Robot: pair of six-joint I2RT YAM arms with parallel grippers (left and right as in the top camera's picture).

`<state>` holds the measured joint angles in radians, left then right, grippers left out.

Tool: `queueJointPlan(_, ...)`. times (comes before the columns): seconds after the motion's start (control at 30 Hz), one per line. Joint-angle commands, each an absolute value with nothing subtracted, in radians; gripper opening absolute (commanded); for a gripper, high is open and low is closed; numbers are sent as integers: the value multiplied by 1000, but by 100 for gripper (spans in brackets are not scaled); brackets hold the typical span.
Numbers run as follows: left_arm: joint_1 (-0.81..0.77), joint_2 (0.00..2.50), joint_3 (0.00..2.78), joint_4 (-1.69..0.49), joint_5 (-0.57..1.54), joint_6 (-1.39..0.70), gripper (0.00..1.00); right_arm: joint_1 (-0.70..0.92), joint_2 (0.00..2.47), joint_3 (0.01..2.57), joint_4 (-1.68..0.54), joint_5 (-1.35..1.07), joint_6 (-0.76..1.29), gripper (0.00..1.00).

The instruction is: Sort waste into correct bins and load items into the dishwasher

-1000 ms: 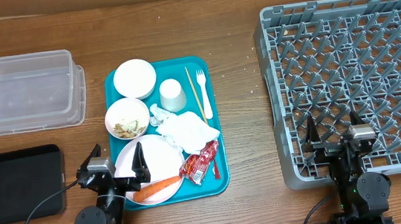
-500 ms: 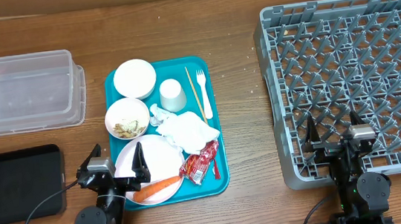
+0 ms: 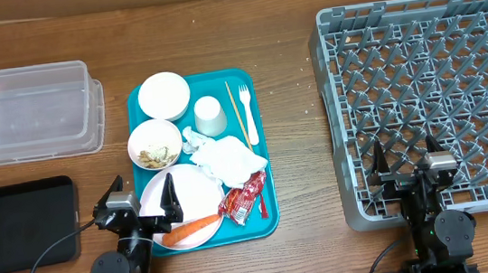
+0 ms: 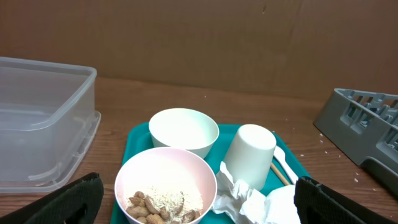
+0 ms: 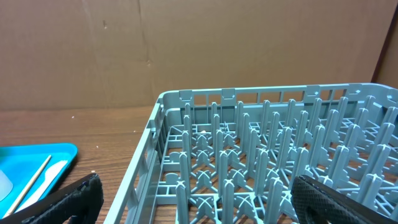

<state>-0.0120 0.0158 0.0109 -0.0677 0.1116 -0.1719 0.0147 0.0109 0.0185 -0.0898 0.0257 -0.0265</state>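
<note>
On the teal tray [image 3: 269, 216] lie a white bowl [image 3: 163, 95], a pink bowl [image 3: 154, 144] of rice-and-nut scraps, a white cup [image 3: 210, 115], a white fork [image 3: 247, 109], crumpled napkins [image 3: 228, 158], a red wrapper [image 3: 244, 198] and a pink plate [image 3: 186, 192] bearing an orange carrot [image 3: 190, 230]. My left gripper [image 3: 144, 197] stands open at the tray's near left corner, over the plate's edge, holding nothing. The left wrist view faces the pink bowl [image 4: 165, 183] and cup [image 4: 250, 154]. My right gripper [image 3: 404, 163] hangs open and empty over the near edge of the grey dish rack [image 3: 429, 81].
The clear tub [image 3: 28, 112] stands at the far left, with the flat black tray [image 3: 17, 224] in front of it. A wooden chopstick [image 3: 237, 114] lies beside the fork. Bare wood separates the teal tray from the rack. Brown cardboard walls off the back.
</note>
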Motion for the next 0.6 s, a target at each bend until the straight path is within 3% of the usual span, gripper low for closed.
queueJointPlan(0.0, -15, 5, 5, -70, 101, -149, 100, 20, 3, 8, -82, 22, -30, 100)
queueJointPlan(0.43, -15, 5, 5, -49, 102, -160, 100, 20, 3, 8, -82, 22, -30, 100)
queueJointPlan(0.5, -16, 4, 5, -6, 189, -289, 100, 20, 3, 8, -82, 22, -30, 100)
queueJointPlan(0.57, -16, 4, 5, -1, 455, -565, 100, 20, 3, 8, -82, 22, -30, 100)
